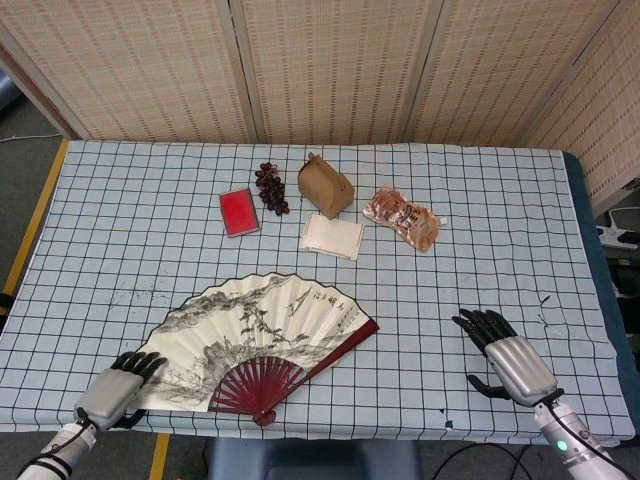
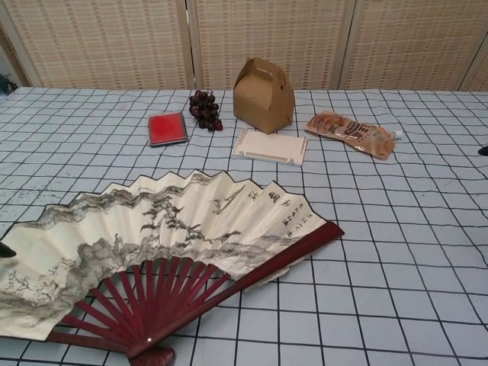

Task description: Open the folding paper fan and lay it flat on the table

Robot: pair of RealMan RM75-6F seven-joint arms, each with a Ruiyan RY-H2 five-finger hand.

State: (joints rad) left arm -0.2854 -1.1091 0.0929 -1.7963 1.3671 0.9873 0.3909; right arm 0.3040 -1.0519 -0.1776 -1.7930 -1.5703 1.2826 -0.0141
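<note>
The paper fan [image 1: 262,333] is spread open with its ink landscape facing up, low over the checked tablecloth near the front edge. Its red ribs meet at a pivot [image 2: 152,355]. My left hand [image 1: 117,390] is at the fan's left end, fingers open and resting at the paper edge; only a dark fingertip [image 2: 4,250] shows in the chest view. My right hand [image 1: 505,355] hovers open at the front right, well apart from the fan's red right guard [image 1: 345,343].
Behind the fan lie a white paper pad [image 1: 332,236], a red box [image 1: 238,211], dark grapes [image 1: 271,187], a brown carton [image 1: 325,185] and a snack packet [image 1: 401,217]. The table's front edge [image 1: 330,440] is close to the pivot.
</note>
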